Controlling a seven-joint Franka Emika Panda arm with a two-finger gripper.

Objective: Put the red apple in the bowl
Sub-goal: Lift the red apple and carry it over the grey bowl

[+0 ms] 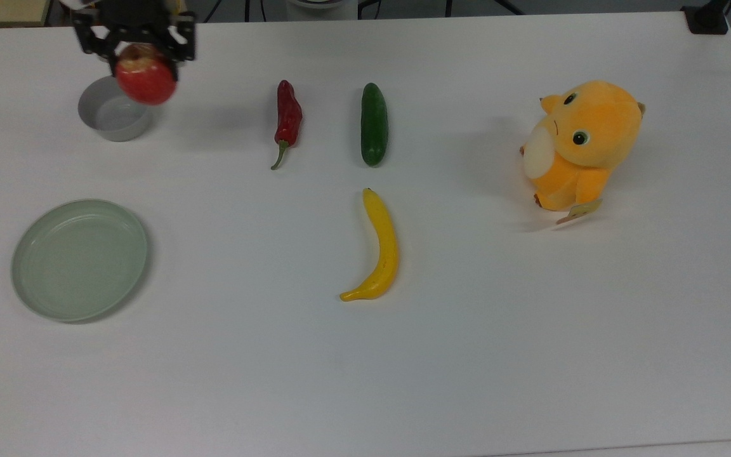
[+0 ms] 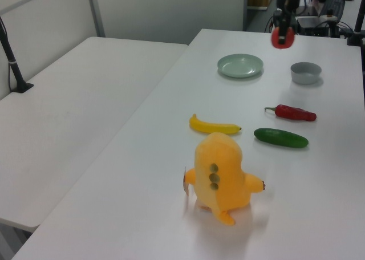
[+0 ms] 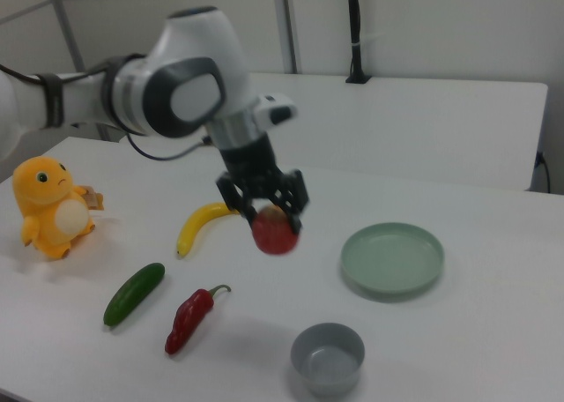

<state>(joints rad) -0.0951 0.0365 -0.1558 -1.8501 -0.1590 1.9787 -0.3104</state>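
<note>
Hand (image 1: 139,47) grips the red apple (image 1: 146,79) above the bowl (image 1: 113,116)

Your arm (image 3: 176,85) is glossy white with dark grey joint bands (a black cable trails behind), ending in a black pincer (image 3: 262,210).
</note>
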